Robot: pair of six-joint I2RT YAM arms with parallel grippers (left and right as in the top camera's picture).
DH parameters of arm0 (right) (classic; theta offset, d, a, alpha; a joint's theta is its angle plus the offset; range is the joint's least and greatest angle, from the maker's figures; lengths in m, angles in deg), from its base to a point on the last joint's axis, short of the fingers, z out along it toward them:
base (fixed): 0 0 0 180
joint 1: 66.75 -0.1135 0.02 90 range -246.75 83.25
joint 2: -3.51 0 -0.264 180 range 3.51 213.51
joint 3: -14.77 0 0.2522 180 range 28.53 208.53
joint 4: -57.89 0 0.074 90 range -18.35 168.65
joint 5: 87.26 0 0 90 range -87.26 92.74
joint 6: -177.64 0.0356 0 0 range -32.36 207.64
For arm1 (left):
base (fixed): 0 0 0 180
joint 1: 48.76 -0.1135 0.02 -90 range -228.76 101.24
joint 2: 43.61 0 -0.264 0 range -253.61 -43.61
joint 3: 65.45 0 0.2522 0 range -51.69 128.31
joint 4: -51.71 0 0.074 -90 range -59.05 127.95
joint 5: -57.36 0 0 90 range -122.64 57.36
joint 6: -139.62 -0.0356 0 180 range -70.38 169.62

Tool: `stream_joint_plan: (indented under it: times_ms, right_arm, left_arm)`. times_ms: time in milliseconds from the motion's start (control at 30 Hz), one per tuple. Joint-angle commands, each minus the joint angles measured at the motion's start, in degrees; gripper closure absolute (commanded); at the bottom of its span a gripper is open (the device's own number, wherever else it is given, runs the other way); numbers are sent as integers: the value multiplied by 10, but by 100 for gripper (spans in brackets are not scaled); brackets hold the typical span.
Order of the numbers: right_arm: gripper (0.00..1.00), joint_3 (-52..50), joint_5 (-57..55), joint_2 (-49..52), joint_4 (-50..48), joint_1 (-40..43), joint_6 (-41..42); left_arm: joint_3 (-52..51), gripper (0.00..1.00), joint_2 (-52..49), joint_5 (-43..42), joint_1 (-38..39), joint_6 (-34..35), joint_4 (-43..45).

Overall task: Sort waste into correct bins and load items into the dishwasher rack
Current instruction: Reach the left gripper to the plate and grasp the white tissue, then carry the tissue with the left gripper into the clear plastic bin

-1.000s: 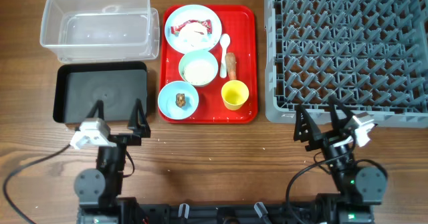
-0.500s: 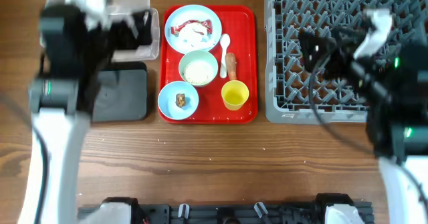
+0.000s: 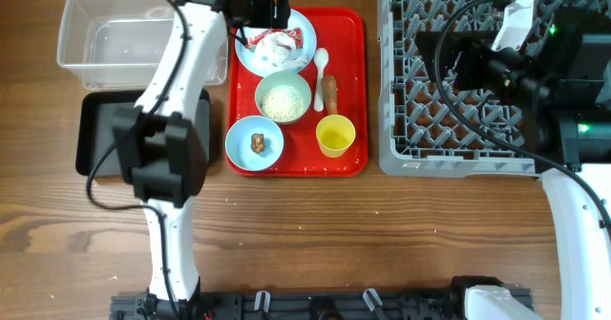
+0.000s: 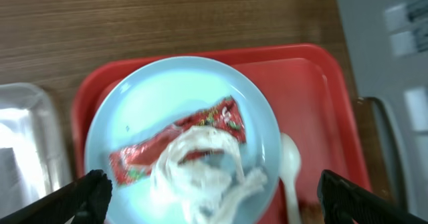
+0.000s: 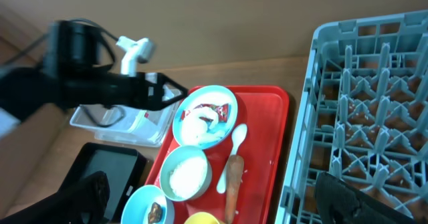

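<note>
Wrapper: the red-and-white wrapper (image 4: pixel 224 117) lies on the light blue plate (image 4: pixel 154 97) at the far end of the red tray (image 4: pixel 314 97), with the white tissue (image 4: pixel 200 167) heaped over its middle.
Left claw: the left claw (image 4: pixel 217 197) hovers over that plate, spread wide and holding nothing. The wrist view is soft, so its height above the plate is hard to judge.
Right claw: the right claw (image 5: pixel 217 197) hangs wide open and empty off the tray's right side, over the rack (image 3: pixel 458 129).
Risk, mixed grab: tissue and wrapper overlap, so closing here probably takes both. If they belong in different bins, one lands wrong.
Risk, spoon: the white spoon (image 4: pixel 289 164) lies just beside the plate on the tray's right half. A descending finger could knock it or pinch it in with the waste.
Risk, plate: a finger landing on the rim could tip the plate or slide it down the tray toward the green bowl (image 3: pixel 283 98) of rice.
Risk, carry: the clear tub (image 3: pixel 134 33) and black tray (image 3: pixel 95 134) sit off the tray's left side. A loosely pinched tissue might drop onto the surface (image 3: pixel 305 224) on the way.
</note>
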Motion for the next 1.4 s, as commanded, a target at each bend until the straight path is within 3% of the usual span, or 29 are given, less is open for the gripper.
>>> stream_joint_plan:
  times_ms: [0,100,267,467,600,700,800,900,967,1133,1367]
  right_arm:
    - [0,3,-14,7,11,-4,-12]
    - [0,3,-25,10,22,-4,-11]
    - [0,3,-28,13,23,-4,-12]
    - [0,3,-29,14,23,-4,-11]
    - [0,3,-29,14,25,-4,-11]
    - [0,3,-29,14,25,-4,-11]
    - [0,3,-29,14,25,-4,-11]
    - [0,3,-29,14,25,-4,-11]
    - [0,3,-29,14,25,-4,-11]
    - [0,3,-29,14,27,-4,-10]
    - [0,3,-29,14,27,-4,-9]
  left_arm:
    - [17,0,-43,-11,18,-6,51]
    - [17,0,-75,1,26,-18,97]
    - [17,0,-113,11,23,-19,93]
    - [17,0,-120,13,21,-120,78]
    - [16,1,-130,12,19,-151,77]
    - [15,12,-138,13,19,-151,59]
    - [15,46,-148,13,18,-151,35]
    - [15,65,-160,17,18,-132,25]
    - [15,96,-162,17,18,-131,25]
    - [19,96,-140,19,14,-62,37]
    - [19,96,-20,49,5,40,37]
